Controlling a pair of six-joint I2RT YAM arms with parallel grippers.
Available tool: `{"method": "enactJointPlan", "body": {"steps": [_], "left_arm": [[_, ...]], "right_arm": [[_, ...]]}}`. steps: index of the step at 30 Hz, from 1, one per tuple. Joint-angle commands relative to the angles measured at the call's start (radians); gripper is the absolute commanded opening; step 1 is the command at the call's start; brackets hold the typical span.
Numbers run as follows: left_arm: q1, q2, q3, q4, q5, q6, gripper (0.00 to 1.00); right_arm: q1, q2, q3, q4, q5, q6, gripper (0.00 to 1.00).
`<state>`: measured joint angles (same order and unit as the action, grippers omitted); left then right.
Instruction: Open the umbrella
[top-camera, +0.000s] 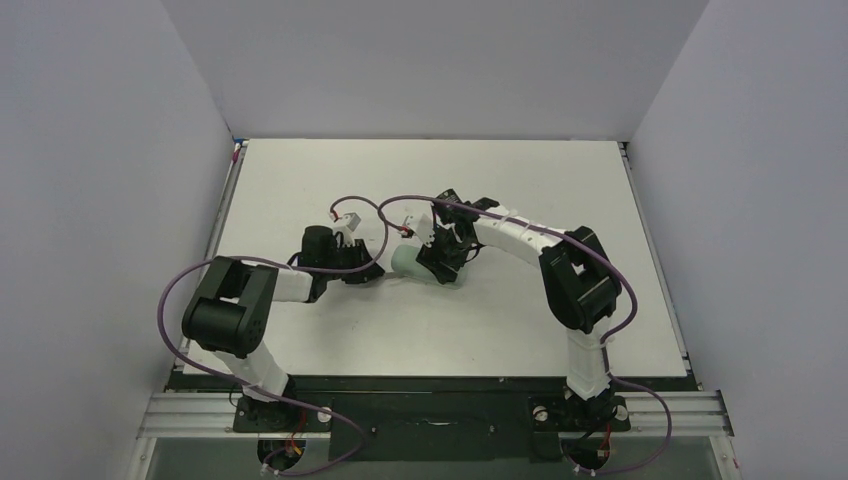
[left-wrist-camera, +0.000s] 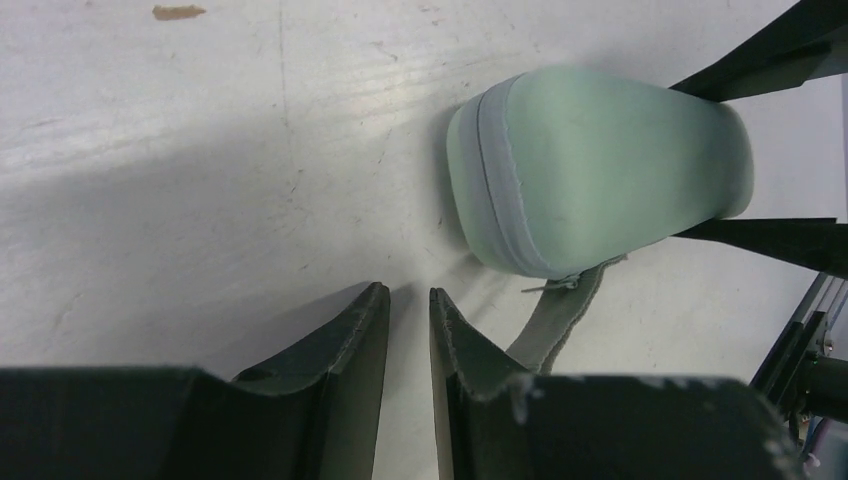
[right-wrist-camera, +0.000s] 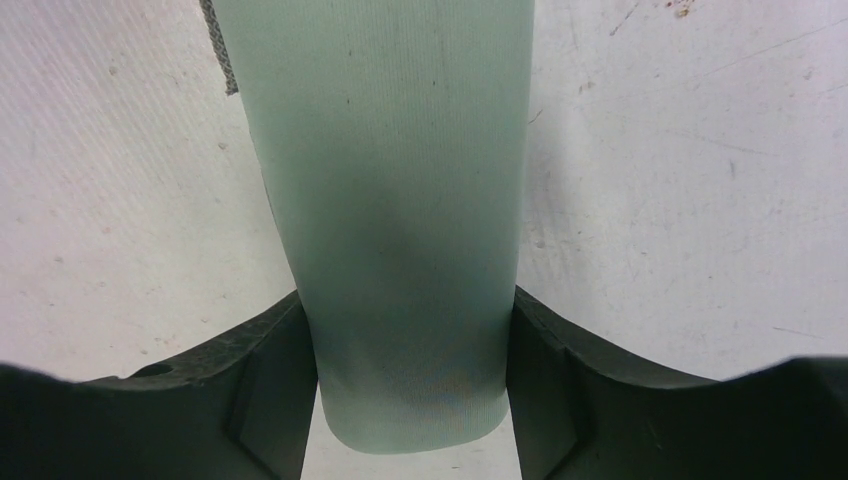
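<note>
On the tabletop (top-camera: 300, 180), the right jaws clamp the pale green sleeve (right-wrist-camera: 400, 200) by its sides; just beside its grey strap (left-wrist-camera: 560, 315), the left jaws stand narrowly apart, empty.

The sleeve (right-wrist-camera: 400, 250) is soft, matt, pale green cloth with a fine ribbed weave. Its seam band (left-wrist-camera: 497, 180) and strap (left-wrist-camera: 560, 315) are grey woven fabric. The table (left-wrist-camera: 200, 150) is white, matt, scratched and scuffed. The fingers (left-wrist-camera: 345, 345) of the left gripper (left-wrist-camera: 408, 293) are matt black plastic with rough edges.
</note>
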<state>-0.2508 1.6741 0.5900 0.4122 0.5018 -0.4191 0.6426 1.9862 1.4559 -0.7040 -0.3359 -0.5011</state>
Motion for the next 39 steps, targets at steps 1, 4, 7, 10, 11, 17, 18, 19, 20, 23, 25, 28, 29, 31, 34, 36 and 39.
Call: {"method": "enactJointPlan", "body": {"steps": [1, 4, 7, 10, 11, 17, 18, 19, 20, 23, 25, 28, 29, 31, 34, 36, 39], "left_arm": [[-0.010, 0.048, 0.031, 0.204, 0.061, -0.023, 0.19], [-0.015, 0.075, 0.022, 0.271, 0.093, -0.035, 0.19], [-0.026, 0.083, -0.003, 0.372, 0.130, -0.048, 0.19], [-0.037, 0.070, -0.018, 0.400, 0.144, -0.048, 0.19], [-0.039, 0.058, -0.024, 0.397, 0.144, -0.042, 0.19], [-0.044, 0.020, -0.037, 0.356, 0.139, -0.018, 0.19], [-0.049, 0.016, -0.039, 0.348, 0.134, -0.016, 0.20], [-0.052, 0.006, -0.045, 0.348, 0.131, -0.012, 0.20], [-0.058, 0.000, -0.051, 0.345, 0.125, -0.011, 0.21], [-0.073, -0.034, -0.067, 0.331, 0.104, 0.000, 0.22], [-0.086, -0.052, -0.075, 0.314, 0.084, 0.023, 0.23], [-0.104, -0.060, -0.068, 0.286, 0.043, 0.056, 0.24], [-0.107, -0.055, -0.062, 0.270, 0.023, 0.061, 0.24], [-0.113, -0.048, -0.044, 0.255, -0.013, 0.073, 0.24], [-0.123, -0.034, -0.018, 0.242, -0.049, 0.093, 0.24], [-0.132, -0.028, -0.007, 0.235, -0.077, 0.103, 0.23], [-0.146, -0.024, 0.007, 0.232, -0.111, 0.110, 0.22]], "right_arm": [[-0.006, 0.026, -0.001, -0.036, -0.105, 0.071, 0.43], [-0.008, 0.036, 0.003, -0.044, -0.120, 0.077, 0.43], [-0.012, 0.056, 0.013, -0.054, -0.142, 0.096, 0.43], [-0.024, 0.078, 0.024, -0.067, -0.171, 0.107, 0.43], [-0.025, 0.080, 0.030, -0.071, -0.174, 0.110, 0.43], [-0.040, 0.106, 0.049, -0.073, -0.186, 0.136, 0.43], [-0.040, 0.109, 0.050, -0.072, -0.184, 0.140, 0.43], [-0.040, 0.111, 0.050, -0.071, -0.177, 0.148, 0.43], [-0.040, 0.114, 0.051, -0.071, -0.173, 0.158, 0.42], [-0.040, 0.119, 0.047, -0.070, -0.160, 0.174, 0.40], [-0.042, 0.119, 0.043, -0.068, -0.159, 0.181, 0.39], [-0.042, 0.118, 0.034, -0.068, -0.167, 0.185, 0.38], [-0.041, 0.118, 0.032, -0.069, -0.173, 0.185, 0.38], [-0.042, 0.116, 0.029, -0.070, -0.180, 0.184, 0.38], [-0.041, 0.114, 0.025, -0.071, -0.186, 0.179, 0.38], [-0.041, 0.113, 0.025, -0.073, -0.191, 0.177, 0.38], [-0.040, 0.115, 0.026, -0.077, -0.193, 0.173, 0.37]]}}
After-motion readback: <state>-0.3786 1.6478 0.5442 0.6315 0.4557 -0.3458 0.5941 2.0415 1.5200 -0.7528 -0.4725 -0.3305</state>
